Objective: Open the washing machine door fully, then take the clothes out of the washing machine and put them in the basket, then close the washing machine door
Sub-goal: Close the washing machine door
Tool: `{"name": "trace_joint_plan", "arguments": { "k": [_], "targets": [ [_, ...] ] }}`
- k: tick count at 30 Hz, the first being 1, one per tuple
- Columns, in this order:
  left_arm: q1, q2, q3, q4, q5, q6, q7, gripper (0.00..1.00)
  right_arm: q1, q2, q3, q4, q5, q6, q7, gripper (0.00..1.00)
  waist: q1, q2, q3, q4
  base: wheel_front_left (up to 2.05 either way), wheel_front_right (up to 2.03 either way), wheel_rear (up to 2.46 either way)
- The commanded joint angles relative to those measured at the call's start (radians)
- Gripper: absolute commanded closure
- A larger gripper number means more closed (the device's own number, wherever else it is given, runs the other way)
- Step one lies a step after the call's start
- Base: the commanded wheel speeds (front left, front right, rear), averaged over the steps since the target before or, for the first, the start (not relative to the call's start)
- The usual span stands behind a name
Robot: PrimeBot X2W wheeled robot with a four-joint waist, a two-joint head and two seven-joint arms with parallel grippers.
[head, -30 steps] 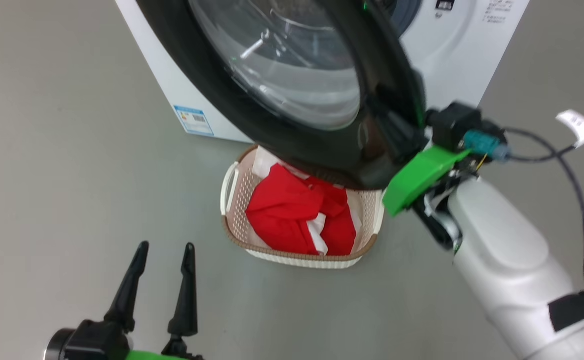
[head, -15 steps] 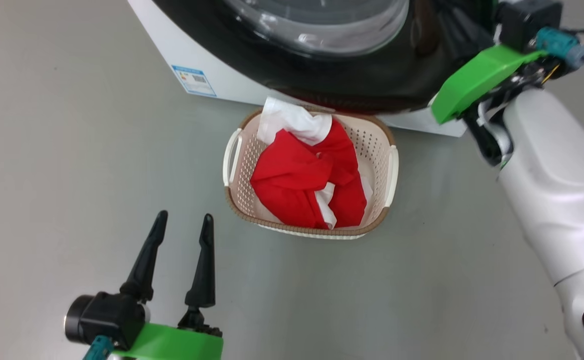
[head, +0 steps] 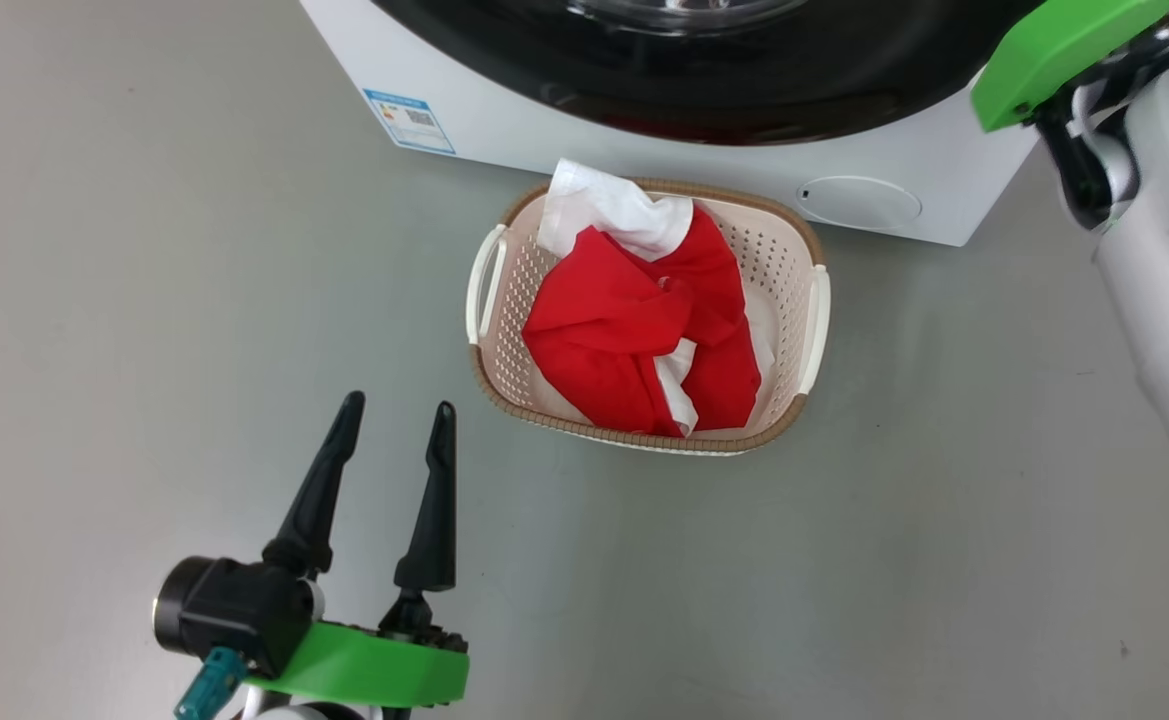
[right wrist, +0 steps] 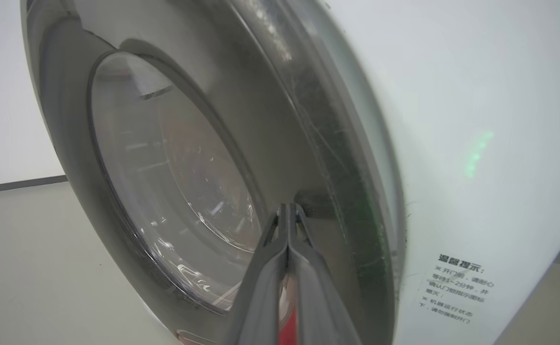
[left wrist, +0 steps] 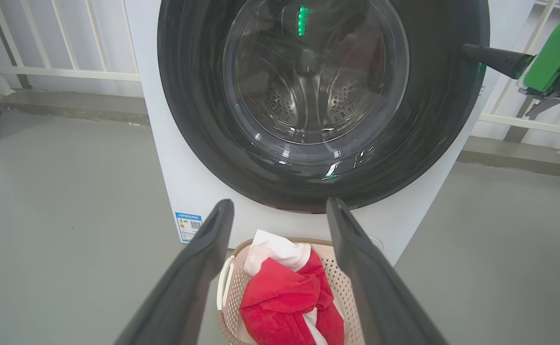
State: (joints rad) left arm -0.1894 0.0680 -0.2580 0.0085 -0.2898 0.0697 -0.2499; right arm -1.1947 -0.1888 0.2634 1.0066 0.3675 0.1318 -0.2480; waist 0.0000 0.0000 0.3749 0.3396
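Washing machine door (left wrist: 433,143) lies over the front of the washing machine (left wrist: 179,191). Basket (left wrist: 232,292) stands on the floor (left wrist: 69,215) just before it, holding the clothes (left wrist: 280,297). Left claw (left wrist: 280,208) spread wide. Right claw (left wrist: 469,49), fingers together, tip at the door's rim.

Chinese notice (right wrist: 458,287) headed 温馨提示 on the washing machine (right wrist: 476,96), blue corner label (head: 412,121), print too small

Bright even light, soft shadows, glossy reflections
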Motion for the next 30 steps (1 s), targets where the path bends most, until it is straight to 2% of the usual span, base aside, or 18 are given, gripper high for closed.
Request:
{"name": "trace_joint_plan", "arguments": {
  "k": [1,8,16,24,30],
  "targets": [
    [-0.024,0.01,0.036,-0.017,0.016,-0.004,-0.012,0.0,-0.026,0.012,-0.003,-0.012,-0.002,-0.001,-0.012,1.0,0.0,0.0,0.003,0.004,0.0,0.0,0.0],
    [-0.031,-0.002,0.046,-0.011,0.026,-0.02,-0.012,0.0,-0.068,-0.014,-0.067,0.018,-0.038,-0.001,-0.013,1.0,0.0,0.0,0.009,0.012,0.0,0.0,0.0],
    [-0.028,-0.01,0.059,-0.003,0.036,-0.032,-0.012,0.0,-0.044,0.016,-0.105,0.011,-0.094,-0.001,-0.014,1.0,0.0,0.0,0.004,0.007,0.0,0.0,0.0],
    [-0.019,-0.013,0.069,0.013,0.053,-0.042,-0.012,0.0,0.075,0.063,-0.053,-0.049,-0.085,-0.001,-0.014,1.0,0.0,0.0,-0.039,-0.023,0.0,0.0,0.0],
    [-0.009,-0.012,0.077,0.03,0.062,-0.048,-0.012,0.0,0.191,0.08,-0.051,-0.135,-0.057,-0.001,-0.014,1.0,0.0,0.0,-0.084,-0.049,0.0,0.0,0.0]
  ]
}}
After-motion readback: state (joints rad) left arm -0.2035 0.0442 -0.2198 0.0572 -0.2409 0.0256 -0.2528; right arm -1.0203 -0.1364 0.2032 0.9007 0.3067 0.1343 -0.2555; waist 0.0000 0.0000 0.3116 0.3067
